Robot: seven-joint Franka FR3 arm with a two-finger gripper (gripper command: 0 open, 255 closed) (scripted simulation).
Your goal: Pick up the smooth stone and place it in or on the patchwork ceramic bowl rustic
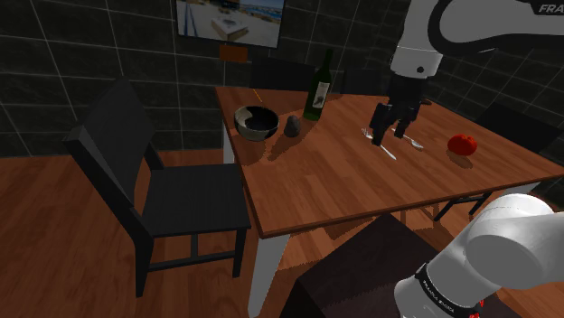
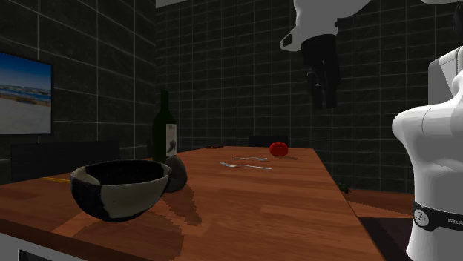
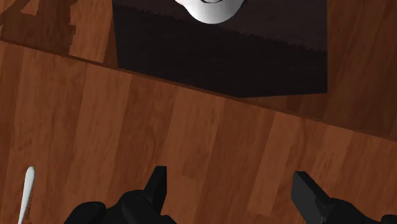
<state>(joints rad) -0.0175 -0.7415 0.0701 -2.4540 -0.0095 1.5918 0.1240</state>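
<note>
The dark grey stone [image 1: 293, 126] lay on the wooden table [image 1: 343, 176], just beside the patchwork bowl [image 1: 256, 122] and between it and the dark wine bottle [image 1: 317, 88]; bowl, stone and bottle stood in a loose row near the table's far edge in the shoulder view. The gripper [image 1: 390, 135] hung well apart from the stone, toward that view's right, over a fork [image 1: 378, 143] and a second utensil [image 1: 414, 142]; a red tomato [image 1: 462, 143] sat further right. The shoulder view also took in a dark chair [image 1: 154, 190] at the table's left side and a screen [image 1: 230, 20] on the tiled wall.

The second exterior view looked low along the tabletop from the bowl's end; there the bowl's black and pale patches were plain and the stone sat close behind its rim at the foot of the bottle, though whether the two touched could not be told; this view made clear that the gripper hung high above the table, touching nothing.

The wrist view settled the jaws; the two black fingers [image 3: 158, 184] stood wide apart with bare tabletop between them and nothing clasped; a pale utensil tip lay off to one side of them, and the dark stand [image 3: 222, 57] sat past the table's edge.
</note>
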